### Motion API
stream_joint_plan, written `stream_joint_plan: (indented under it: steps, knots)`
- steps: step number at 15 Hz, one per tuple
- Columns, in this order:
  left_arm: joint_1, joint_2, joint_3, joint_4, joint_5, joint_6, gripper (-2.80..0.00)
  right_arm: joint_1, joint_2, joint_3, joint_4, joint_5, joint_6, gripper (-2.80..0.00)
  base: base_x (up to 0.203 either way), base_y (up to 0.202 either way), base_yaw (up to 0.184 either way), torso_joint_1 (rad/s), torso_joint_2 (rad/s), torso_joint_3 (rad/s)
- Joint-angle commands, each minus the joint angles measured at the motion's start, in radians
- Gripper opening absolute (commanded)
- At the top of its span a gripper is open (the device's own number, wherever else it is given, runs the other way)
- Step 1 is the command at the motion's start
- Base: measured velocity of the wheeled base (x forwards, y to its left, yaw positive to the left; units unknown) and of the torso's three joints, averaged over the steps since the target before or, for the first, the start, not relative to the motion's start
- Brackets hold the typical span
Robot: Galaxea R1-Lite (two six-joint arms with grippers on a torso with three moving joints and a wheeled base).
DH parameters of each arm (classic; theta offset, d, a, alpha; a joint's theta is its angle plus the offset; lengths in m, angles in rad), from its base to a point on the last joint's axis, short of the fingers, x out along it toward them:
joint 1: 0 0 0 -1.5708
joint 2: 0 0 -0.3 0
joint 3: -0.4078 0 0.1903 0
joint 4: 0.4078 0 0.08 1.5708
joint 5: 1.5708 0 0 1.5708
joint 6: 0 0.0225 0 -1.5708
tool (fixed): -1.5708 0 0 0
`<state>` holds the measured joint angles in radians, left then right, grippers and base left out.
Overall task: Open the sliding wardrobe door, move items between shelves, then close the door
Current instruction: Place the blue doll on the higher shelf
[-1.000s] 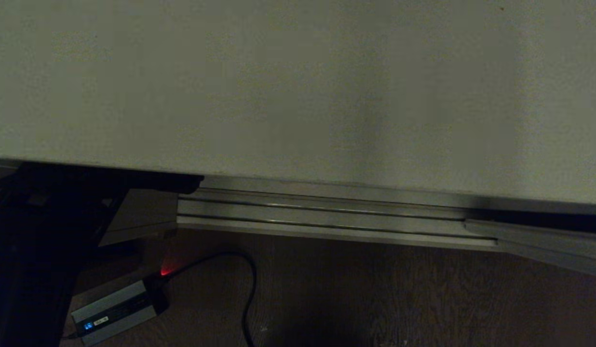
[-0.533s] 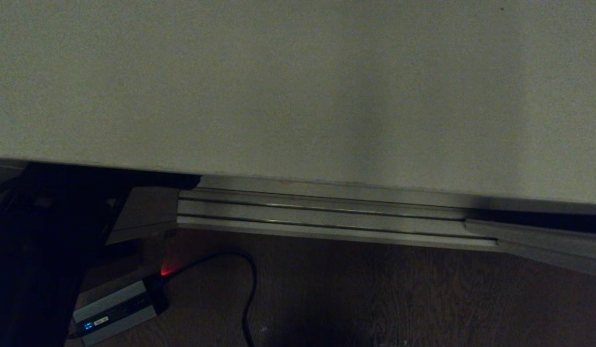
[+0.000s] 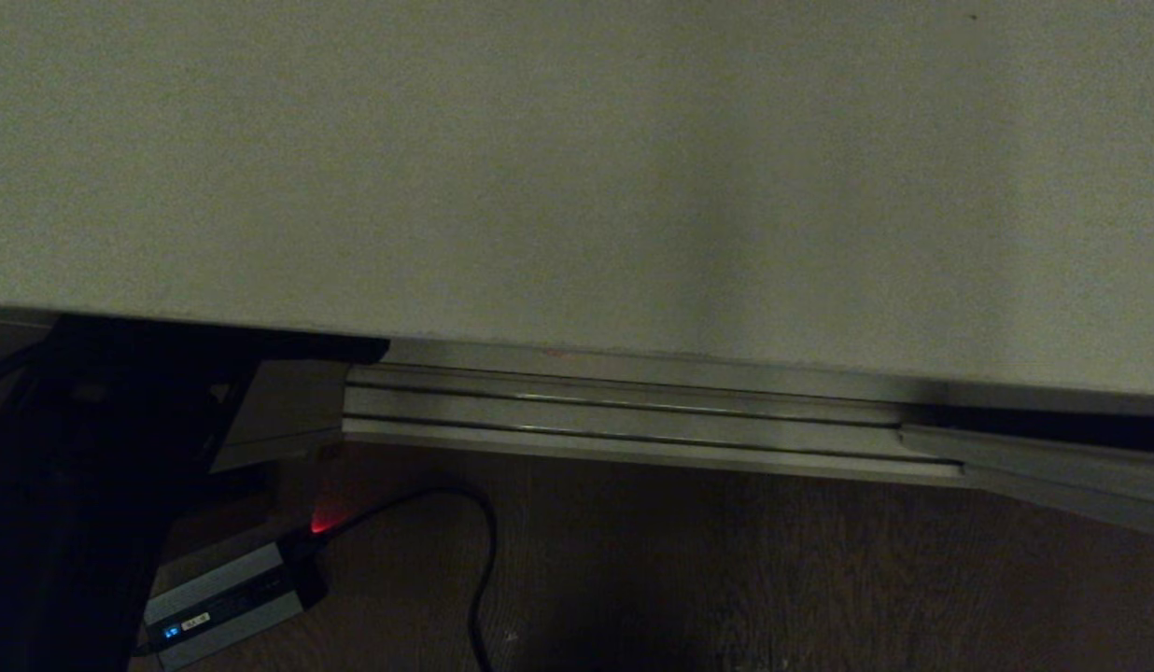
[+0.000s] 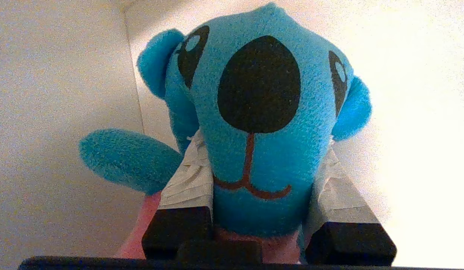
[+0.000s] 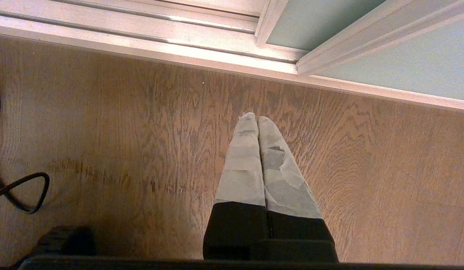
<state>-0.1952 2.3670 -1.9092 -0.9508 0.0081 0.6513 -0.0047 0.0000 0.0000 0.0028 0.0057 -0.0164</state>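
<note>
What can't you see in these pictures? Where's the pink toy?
- Pink toy: only pink patches show, below the blue head in the left wrist view.
- Blue plush toy: its body is hidden behind its own head and the left gripper in the left wrist view.
- Shelves: only pale walls show there; which shelf cannot be told.
- Head view: a pale panel fills its upper part, hiding the inside.
- Right gripper: only floor below.
</note>
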Motion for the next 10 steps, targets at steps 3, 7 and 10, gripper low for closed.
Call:
stream_joint_plan:
  steps: [3, 7, 10]
  knots:
    - [-0.043, -0.072, 0.03, 0.051, 0.07, -0.263, -2.8, 0.0, 0.0, 0.003, 0.0, 0.0, 0.0, -2.8, 0.0, 0.0, 0.0, 0.0, 0.0, 0.0]
    - [-0.089, -0.123, 0.068, 0.083, 0.075, -0.38, -2.8, 0.0, 0.0, 0.003, 0.0, 0.0, 0.0, -2.8, 0.0, 0.0, 0.0, 0.0, 0.0, 0.0]
    - [-0.102, -0.122, 0.081, 0.078, 0.079, -0.392, -2.8, 0.0, 0.0, 0.003, 0.0, 0.0, 0.0, -2.8, 0.0, 0.0, 0.0, 0.0, 0.0, 0.0]
